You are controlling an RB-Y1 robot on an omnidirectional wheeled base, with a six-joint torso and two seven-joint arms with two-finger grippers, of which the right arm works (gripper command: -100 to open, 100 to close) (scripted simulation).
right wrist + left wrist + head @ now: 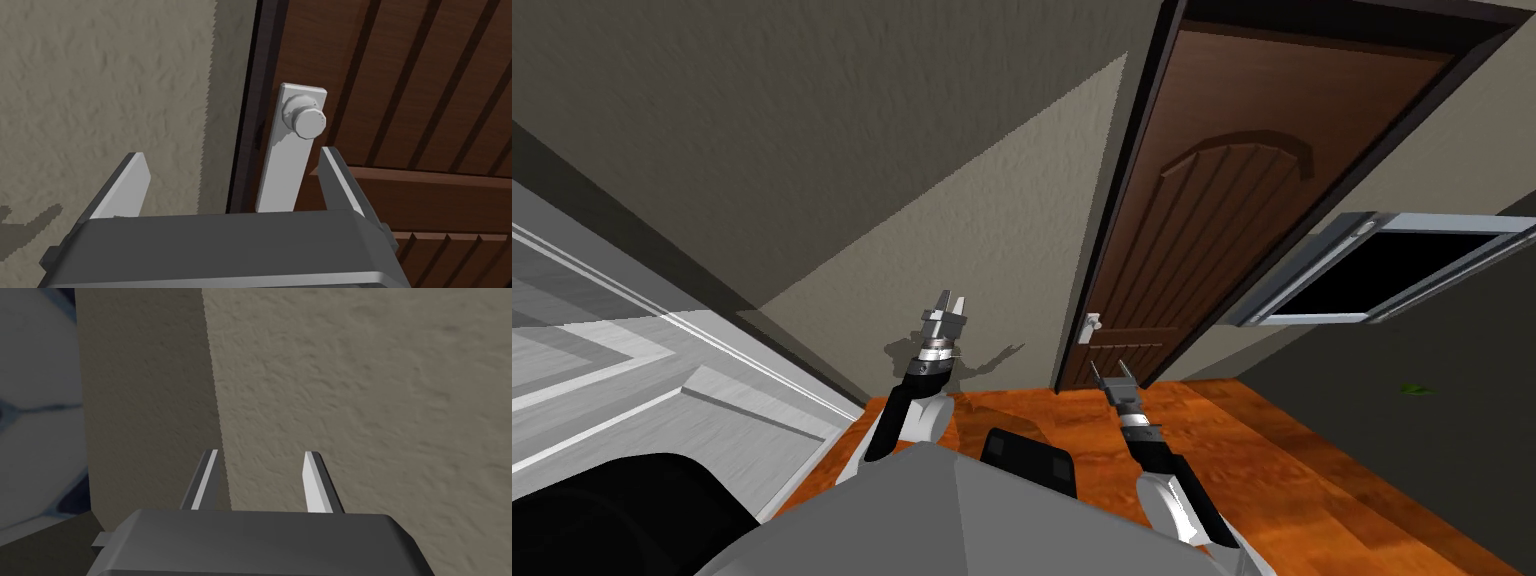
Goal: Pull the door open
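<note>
Door (1212, 230), dark brown with ribbed boards and an arched panel, stands ahead of us and a little to our right in the head view. It is set in a dark frame (1122, 200) and, as far as we can tell, closed. Its white knob (1092, 323) sits at the edge nearest the beige wall (912, 180). Our right arm reaches forward over the orange wooden floor (1312, 470), its forearm aimed at the door. The right gripper (1110, 370) hangs near the knob without touching it, its two fingers spread in a V. Our left arm is bent and raised towards the wall. The left gripper (952, 300) points up close to the wall, well apart from the door, and its shadow falls on the wall beside it. To the right of the door, a grey-framed window (1382, 270) shows a black area.

In the left wrist view, the two fingers (317, 483) of the left gripper stand apart with nothing between them.

In the right wrist view, the right gripper is spread wide and holds nothing. A long white plate (282, 165) on the door runs up between the fingers, closer to one finger (340, 180) than to the other. The knob, at the plate's far end, lies just beyond that fingertip and is not touched. The dark frame also runs between the fingers, and the other finger (125, 185) lies in front of the wall
</note>
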